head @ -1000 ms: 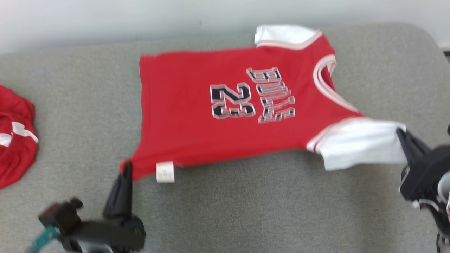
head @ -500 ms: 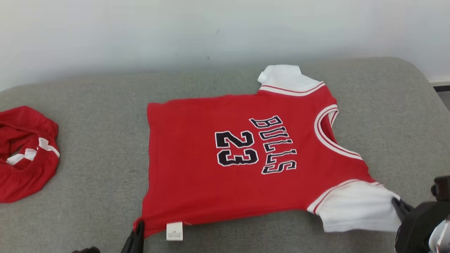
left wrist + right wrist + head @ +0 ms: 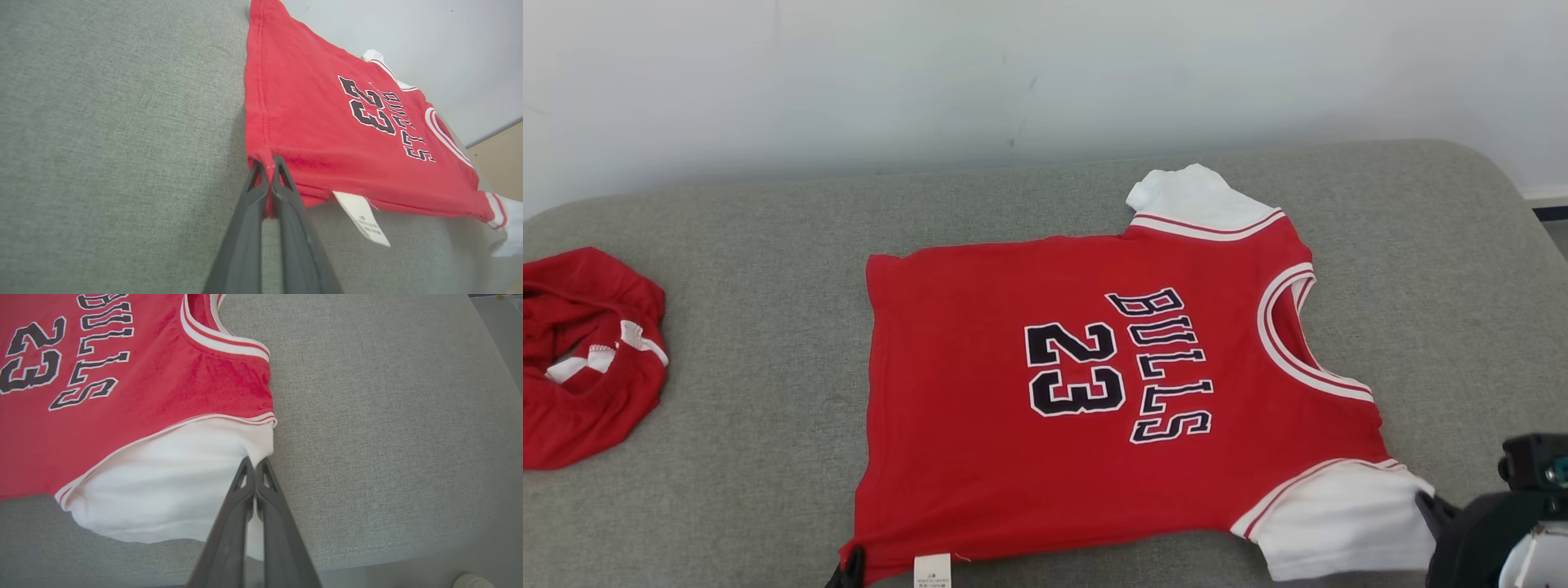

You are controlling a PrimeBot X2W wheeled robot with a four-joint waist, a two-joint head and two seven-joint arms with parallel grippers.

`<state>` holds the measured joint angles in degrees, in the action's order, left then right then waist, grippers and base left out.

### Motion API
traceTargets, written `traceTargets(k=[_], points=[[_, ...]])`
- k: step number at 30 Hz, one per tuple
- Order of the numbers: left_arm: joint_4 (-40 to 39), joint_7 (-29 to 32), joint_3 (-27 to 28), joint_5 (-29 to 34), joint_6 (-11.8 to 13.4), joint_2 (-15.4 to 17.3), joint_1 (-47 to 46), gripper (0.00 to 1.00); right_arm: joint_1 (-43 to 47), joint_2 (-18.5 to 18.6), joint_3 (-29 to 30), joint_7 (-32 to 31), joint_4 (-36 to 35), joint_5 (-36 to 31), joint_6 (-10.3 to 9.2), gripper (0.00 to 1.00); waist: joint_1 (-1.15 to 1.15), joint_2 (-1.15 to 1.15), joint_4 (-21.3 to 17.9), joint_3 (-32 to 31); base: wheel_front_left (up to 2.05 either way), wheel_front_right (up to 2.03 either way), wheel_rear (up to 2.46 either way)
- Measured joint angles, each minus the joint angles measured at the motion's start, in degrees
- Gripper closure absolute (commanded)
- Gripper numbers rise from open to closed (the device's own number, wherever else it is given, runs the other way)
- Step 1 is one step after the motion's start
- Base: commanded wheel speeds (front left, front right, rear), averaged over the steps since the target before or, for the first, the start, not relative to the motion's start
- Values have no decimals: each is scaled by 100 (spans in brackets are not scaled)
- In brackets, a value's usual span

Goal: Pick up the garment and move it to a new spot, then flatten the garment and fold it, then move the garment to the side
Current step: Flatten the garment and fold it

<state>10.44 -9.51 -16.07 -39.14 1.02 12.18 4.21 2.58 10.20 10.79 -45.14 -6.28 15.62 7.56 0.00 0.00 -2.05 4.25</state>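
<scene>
A pale wall [image 3: 1045, 73] stood behind a grey padded bench [image 3: 768, 229] with a rounded corner at the robot's right.

**Garment.** The garment [image 3: 980, 408], a red jersey with white sleeves, lay spread face up on the bench, right of centre in the head view. Its hem [image 3: 872, 384] pointed to the robot's left and its neck opening [image 3: 1286, 327], trimmed in white and red, to the robot's right. The black number "23" [image 3: 1074, 367] and the word "BULLS" [image 3: 1168, 363] read sideways across the chest. The far sleeve [image 3: 1192, 196] lay flat toward the wall. The near sleeve [image 3: 1339, 523] lay at the front edge of the bench.

**Left gripper.** The left gripper [image 3: 267, 163] was closed on the near corner of the hem. Red fabric was pinched between its two fingers and drawn into a small pucker at the tips. A white label [image 3: 361, 218] hung from the garment's near edge, just beside this gripper.

**Right gripper.** The right gripper [image 3: 254, 463] was closed on the outer edge of the near sleeve, with white fabric clamped between the fingers.

**Other items.** A second red cloth [image 3: 588, 359] with white trim lay bunched at the left end of the bench, well apart from the garment.
</scene>
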Motion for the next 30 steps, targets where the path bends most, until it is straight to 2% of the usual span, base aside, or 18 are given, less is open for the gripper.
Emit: traceTargets(k=[5,11,22,30], points=[[-11,52,-15,-12,48,-52,-149,100,-370,36,-171,230,147,-3,0,100,0,0,28,-2,0,0,0],[118,190,-92,-12,48,-104,-555,100,-933,120,-311,503,672,41,0,100,0,0,81,2,0,0,0],[795,302,-88,-27,12,-166,-1405,100,-1984,81,-498,1107,1873,149,0,100,0,0,85,227,0,0,0],[1272,235,-134,68,-56,-153,-2084,100,-2718,166,-706,1516,2496,203,0,100,1,0,99,558,0,0,0]])
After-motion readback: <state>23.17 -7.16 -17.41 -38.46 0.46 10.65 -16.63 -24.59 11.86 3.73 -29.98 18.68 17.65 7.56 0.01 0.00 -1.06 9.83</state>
